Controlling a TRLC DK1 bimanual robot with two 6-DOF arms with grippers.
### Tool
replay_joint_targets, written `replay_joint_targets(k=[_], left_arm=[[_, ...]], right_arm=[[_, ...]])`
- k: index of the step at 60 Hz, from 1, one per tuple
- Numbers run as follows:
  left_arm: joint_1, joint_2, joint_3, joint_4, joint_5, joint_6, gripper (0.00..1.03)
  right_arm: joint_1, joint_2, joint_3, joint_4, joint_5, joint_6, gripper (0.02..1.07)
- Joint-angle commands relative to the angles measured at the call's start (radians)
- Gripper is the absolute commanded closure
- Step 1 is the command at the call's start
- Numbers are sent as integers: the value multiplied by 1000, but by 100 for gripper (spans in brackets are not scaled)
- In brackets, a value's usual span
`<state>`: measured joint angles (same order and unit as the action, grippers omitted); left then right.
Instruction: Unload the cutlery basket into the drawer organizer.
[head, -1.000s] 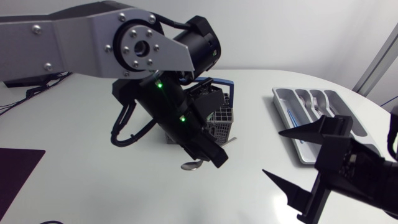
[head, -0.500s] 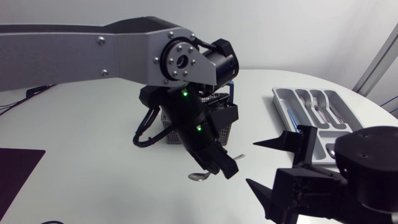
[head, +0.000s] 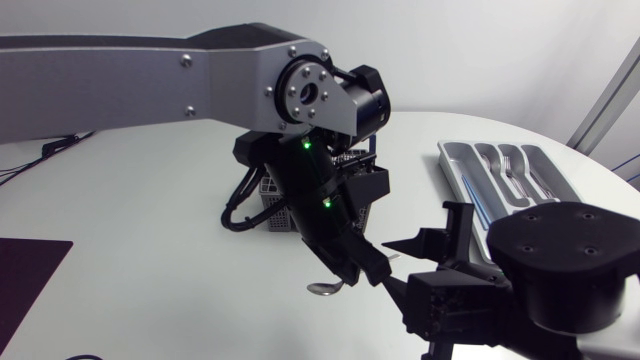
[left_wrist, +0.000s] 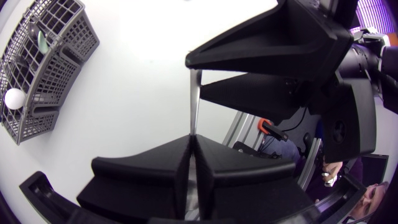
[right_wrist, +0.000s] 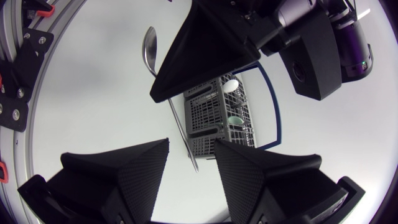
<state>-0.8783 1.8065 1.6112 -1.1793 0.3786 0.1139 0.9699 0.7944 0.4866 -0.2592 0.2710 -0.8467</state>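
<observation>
Jaws of the left gripper (left_wrist: 191, 138) are clamping a spoon (right_wrist: 180, 127) by its handle, over the middle of the tabletop (head: 150, 250), just beside the cutlery basket (right_wrist: 205, 115). The right gripper (right_wrist: 191, 144) is closing its jaws around the handle's free end, not yet gripping. Forks (head: 512, 172) are already lying in the drawer organizer (head: 450, 170) near the right edge, and other pieces (right_wrist: 230, 84) are waiting in the basket, so unloading seems partway done.
</observation>
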Motion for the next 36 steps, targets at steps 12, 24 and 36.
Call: replay_joint_targets(k=[12, 24, 36], left_arm=[[-1, 30, 46, -29, 22, 27, 99], [1, 31, 53, -45, 42, 29, 99], [-1, 33, 56, -48, 46, 29, 99]], right_arm=[[21, 43, -26, 35, 16, -31, 81], [24, 45, -36, 48, 17, -32, 90], [36, 45, -45, 54, 25, -31, 102]])
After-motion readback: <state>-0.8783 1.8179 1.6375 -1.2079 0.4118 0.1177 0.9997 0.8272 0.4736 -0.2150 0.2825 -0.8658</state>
